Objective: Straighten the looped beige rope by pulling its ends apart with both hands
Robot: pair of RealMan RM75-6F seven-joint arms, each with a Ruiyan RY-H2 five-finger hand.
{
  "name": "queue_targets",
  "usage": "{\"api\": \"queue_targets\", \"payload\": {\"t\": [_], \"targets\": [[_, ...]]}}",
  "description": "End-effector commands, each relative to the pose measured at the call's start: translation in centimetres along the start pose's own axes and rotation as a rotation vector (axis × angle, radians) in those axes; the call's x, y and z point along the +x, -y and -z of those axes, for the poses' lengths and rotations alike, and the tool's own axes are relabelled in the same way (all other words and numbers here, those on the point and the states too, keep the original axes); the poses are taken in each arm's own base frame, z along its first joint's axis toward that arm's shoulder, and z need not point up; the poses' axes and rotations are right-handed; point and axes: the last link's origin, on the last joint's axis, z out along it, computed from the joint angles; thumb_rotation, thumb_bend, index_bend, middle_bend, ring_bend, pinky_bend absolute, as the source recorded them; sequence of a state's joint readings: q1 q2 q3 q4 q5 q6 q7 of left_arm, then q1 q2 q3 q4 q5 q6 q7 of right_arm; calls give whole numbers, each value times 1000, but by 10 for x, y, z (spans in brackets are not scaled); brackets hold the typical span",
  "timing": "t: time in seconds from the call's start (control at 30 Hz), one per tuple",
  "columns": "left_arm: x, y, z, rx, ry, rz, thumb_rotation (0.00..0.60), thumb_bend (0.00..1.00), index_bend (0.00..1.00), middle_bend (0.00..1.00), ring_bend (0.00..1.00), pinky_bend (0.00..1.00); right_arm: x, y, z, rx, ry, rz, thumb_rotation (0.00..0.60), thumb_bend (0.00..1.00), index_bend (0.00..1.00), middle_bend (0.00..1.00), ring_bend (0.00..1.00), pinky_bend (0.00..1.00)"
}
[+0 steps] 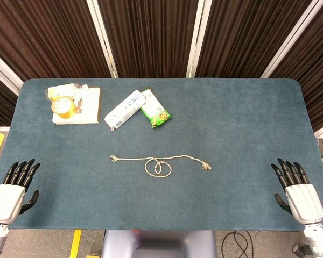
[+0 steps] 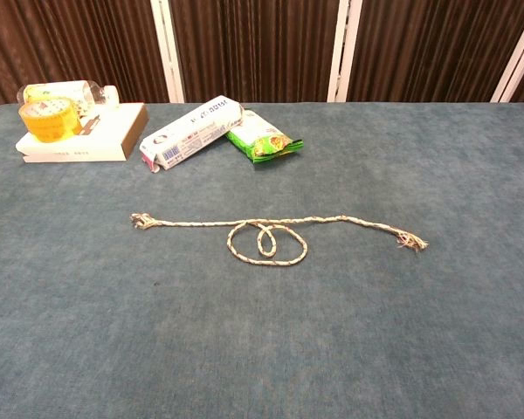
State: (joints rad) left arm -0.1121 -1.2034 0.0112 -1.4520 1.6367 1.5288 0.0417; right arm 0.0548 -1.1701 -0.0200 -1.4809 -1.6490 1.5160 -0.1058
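The beige rope (image 1: 159, 163) lies across the middle of the blue table, with a double loop near its centre (image 2: 266, 243). Its frayed left end (image 2: 141, 220) and frayed right end (image 2: 412, 241) rest flat on the cloth. My left hand (image 1: 13, 189) sits at the near left table edge, fingers straight and apart, holding nothing. My right hand (image 1: 297, 191) mirrors it at the near right edge, also empty. Both hands are far from the rope and show only in the head view.
At the back left stands a white box (image 2: 79, 135) with a yellow tape roll (image 2: 48, 117) on it. A white carton (image 2: 190, 133) and a green snack packet (image 2: 262, 136) lie behind the rope.
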Motion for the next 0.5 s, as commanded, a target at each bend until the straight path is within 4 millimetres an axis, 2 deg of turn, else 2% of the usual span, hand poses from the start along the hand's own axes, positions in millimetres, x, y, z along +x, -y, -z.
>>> {"api": "queue_targets", "payload": {"t": [0.03, 0.23, 0.4, 0.5], "targets": [[0, 1, 1, 5, 2, 0, 600, 453, 0, 0, 0, 26, 1, 0, 0, 1, -4, -1, 600, 396, 0, 0, 0, 0], [-6, -7, -8, -34, 6, 14, 600, 453, 0, 0, 0, 27, 0, 1, 0, 2, -8, -2, 600, 396, 0, 0, 0, 0], [-22, -27, -40, -122, 26, 45, 600, 453, 4, 0, 0, 27, -2, 2, -1, 0, 1, 6, 600, 396, 0, 0, 0, 0], [-31, -44, -63, -186, 19, 27, 600, 458, 104, 1, 0, 28, -4, 2, -3, -2, 4, 12, 600, 396, 0, 0, 0, 0]]}}
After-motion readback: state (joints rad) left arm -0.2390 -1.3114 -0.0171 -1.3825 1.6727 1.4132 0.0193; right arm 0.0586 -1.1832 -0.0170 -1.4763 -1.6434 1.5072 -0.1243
